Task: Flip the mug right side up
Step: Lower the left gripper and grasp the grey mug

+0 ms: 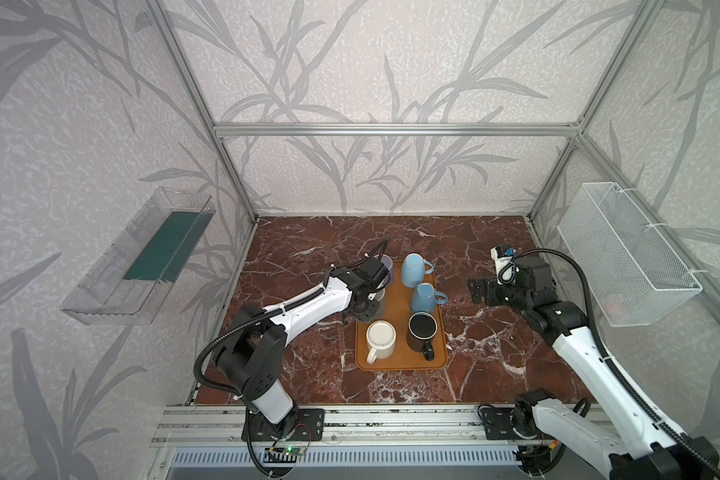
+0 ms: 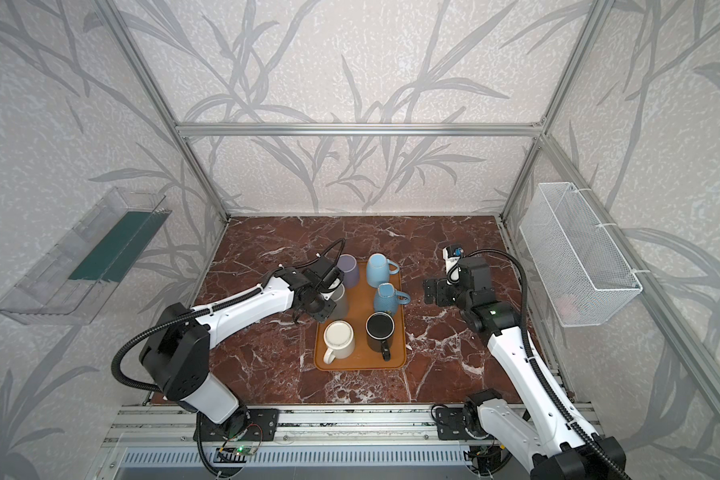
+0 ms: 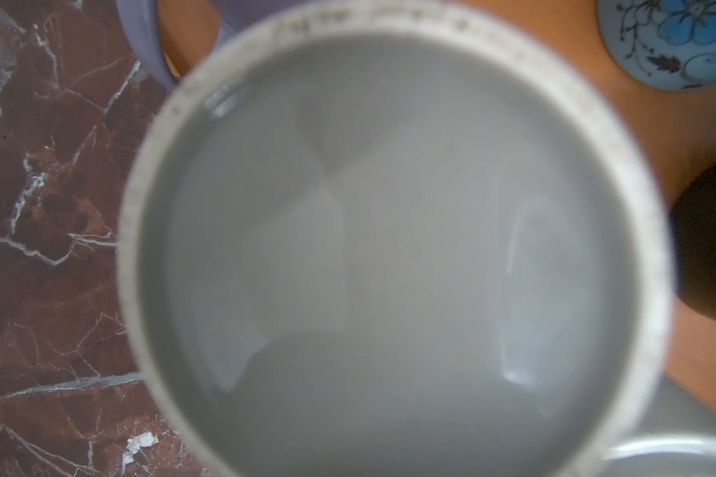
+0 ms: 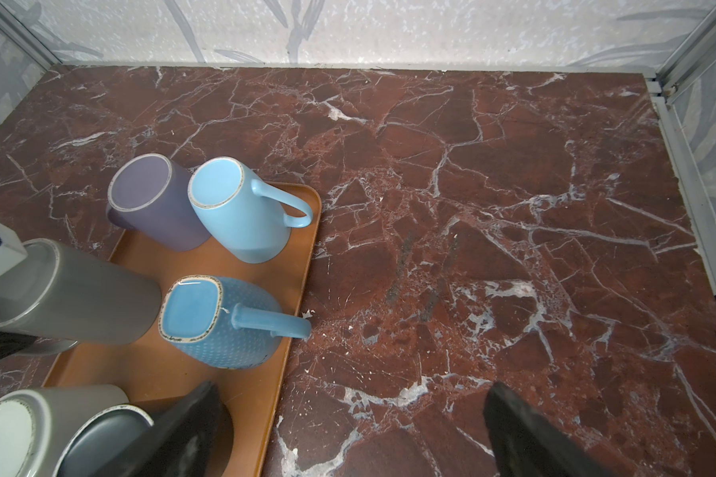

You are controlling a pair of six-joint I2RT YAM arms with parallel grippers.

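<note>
Left wrist view is pretty much filled by the grey mug point(image 3: 389, 247), base-up on the orange tray point(image 3: 621, 136), so the left gripper point(image 1: 364, 311) can't be judged gripping or not, while the right gripper point(image 4: 354, 386) is parked wide open, empty, presumably out of the way.

Orange tray point(image 1: 402, 362), grey mug point(image 4: 79, 297), lilac mug point(image 4: 154, 206), pale blue mug point(image 4: 240, 214), white-veined red-brown marble table point(image 4: 472, 206).
</note>
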